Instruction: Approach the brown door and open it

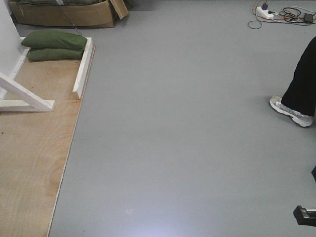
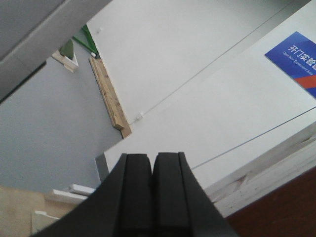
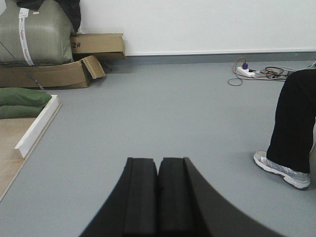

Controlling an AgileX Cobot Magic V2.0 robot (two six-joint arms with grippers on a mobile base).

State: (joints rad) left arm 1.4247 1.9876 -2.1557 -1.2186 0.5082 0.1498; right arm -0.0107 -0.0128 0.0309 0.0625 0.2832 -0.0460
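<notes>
Since the brown door (image 2: 289, 213) shows only at one view's edge, the left tool (image 2: 153, 170) and right tool (image 3: 158, 173) are clenched empty, probably tucked for driving.

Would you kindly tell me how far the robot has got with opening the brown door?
Nothing looks finished. In hand is the approach: the front view shows grey floor and plywood, no door, while the left wrist view catches a reddish-brown corner, likely the door. The left gripper and right gripper are shut and empty. Remaining: reach the handle, unseen here, and open it.
</notes>
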